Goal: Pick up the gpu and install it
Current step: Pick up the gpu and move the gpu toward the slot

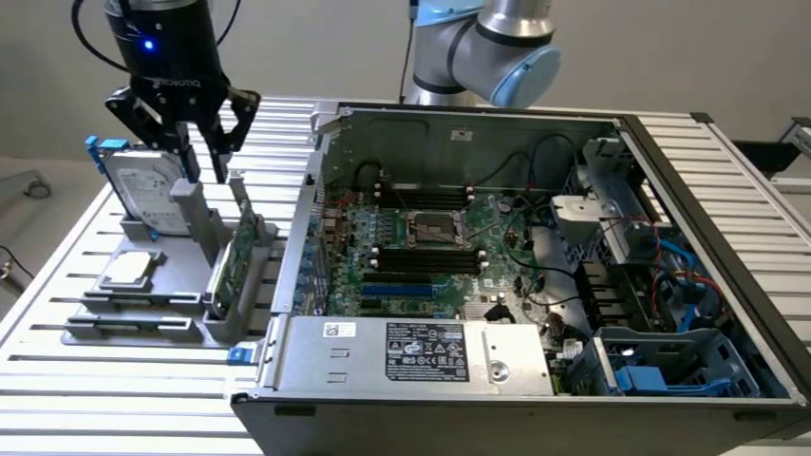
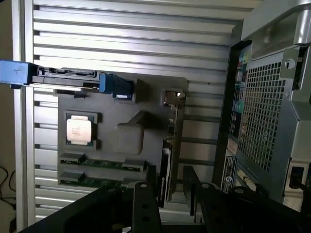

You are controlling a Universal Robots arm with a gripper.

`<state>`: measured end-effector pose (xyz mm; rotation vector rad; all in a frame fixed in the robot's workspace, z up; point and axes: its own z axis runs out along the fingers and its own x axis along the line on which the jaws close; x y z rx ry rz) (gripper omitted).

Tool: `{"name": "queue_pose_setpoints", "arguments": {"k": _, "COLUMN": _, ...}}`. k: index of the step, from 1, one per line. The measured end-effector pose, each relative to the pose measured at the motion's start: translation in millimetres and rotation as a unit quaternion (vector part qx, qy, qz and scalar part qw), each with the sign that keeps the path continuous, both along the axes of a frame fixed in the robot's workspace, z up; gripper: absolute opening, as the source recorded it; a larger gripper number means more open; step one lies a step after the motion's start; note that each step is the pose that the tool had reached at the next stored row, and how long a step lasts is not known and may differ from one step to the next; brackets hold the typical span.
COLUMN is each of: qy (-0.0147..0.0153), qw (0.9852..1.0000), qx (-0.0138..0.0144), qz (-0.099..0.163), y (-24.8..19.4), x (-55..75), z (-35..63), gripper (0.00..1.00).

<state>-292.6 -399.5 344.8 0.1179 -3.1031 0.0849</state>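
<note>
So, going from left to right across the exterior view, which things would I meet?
hard drive with blue rails → gpu standing on edge → CPU socket → blue drive cage

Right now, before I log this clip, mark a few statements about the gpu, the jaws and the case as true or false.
1. The gpu stands on edge in the grey holder, outside the computer case. True.
2. The gripper has its jaws shut on the gpu. False: the jaws are open above the holder and hold nothing.
3. The case is open, with its motherboard exposed. True.
4. The hard drive lies flat inside the case. False: it stands upright in the holder.
</note>
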Motion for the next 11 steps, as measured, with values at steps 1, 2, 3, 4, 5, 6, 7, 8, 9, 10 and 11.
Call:
{"name": "queue_pose_setpoints", "arguments": {"k": 1, "qy": 0.0000, "qw": 1.0000, "qx": 0.0000, "qz": 0.000, "y": -1.2, "x": 0.0, "z": -1.8, "gripper": 0.36}}
{"name": "queue_pose_setpoints", "arguments": {"k": 2, "qy": 0.0000, "qw": 1.0000, "qx": 0.0000, "qz": 0.000, "y": -2.4, "x": 0.0, "z": -3.6, "gripper": 0.36}}
{"name": "queue_pose_setpoints", "arguments": {"k": 3, "qy": 0.0000, "qw": 1.0000, "qx": 0.0000, "qz": 0.000, "y": -3.6, "x": 0.0, "z": -5.4, "gripper": 0.36}}
{"name": "queue_pose_setpoints", "arguments": {"k": 4, "qy": 0.0000, "qw": 1.0000, "qx": 0.0000, "qz": 0.000, "y": -4.9, "x": 0.0, "z": -7.2, "gripper": 0.36}}
{"name": "queue_pose_setpoints", "arguments": {"k": 5, "qy": 0.0000, "qw": 1.0000, "qx": 0.0000, "qz": 0.000, "y": -6.1, "x": 0.0, "z": -9.0, "gripper": 0.36}}
{"name": "queue_pose_setpoints", "arguments": {"k": 6, "qy": 0.0000, "qw": 1.0000, "qx": 0.0000, "qz": -0.001, "y": -7.4, "x": 0.0, "z": -10.8, "gripper": 0.36}}
{"name": "queue_pose_setpoints", "arguments": {"k": 7, "qy": 0.0000, "qw": 1.0000, "qx": 0.0000, "qz": -0.001, "y": -8.6, "x": 0.0, "z": -12.7, "gripper": 0.36}}
{"name": "queue_pose_setpoints", "arguments": {"k": 8, "qy": 0.0000, "qw": 1.0000, "qx": 0.0000, "qz": -0.001, "y": -9.8, "x": 0.0, "z": -14.5, "gripper": 0.36}}
{"name": "queue_pose_setpoints", "arguments": {"k": 9, "qy": 0.0000, "qw": 1.0000, "qx": 0.0000, "qz": -0.001, "y": -11.1, "x": 0.0, "z": -16.4, "gripper": 0.36}}
{"name": "queue_pose_setpoints", "arguments": {"k": 10, "qy": 0.0000, "qw": 1.0000, "qx": 0.0000, "qz": -0.001, "y": -12.3, "x": 0.0, "z": -18.2, "gripper": 0.36}}
{"name": "queue_pose_setpoints", "arguments": {"k": 11, "qy": 0.0000, "qw": 1.0000, "qx": 0.0000, "qz": -0.002, "y": -13.5, "x": 0.0, "z": -20.0, "gripper": 0.36}}
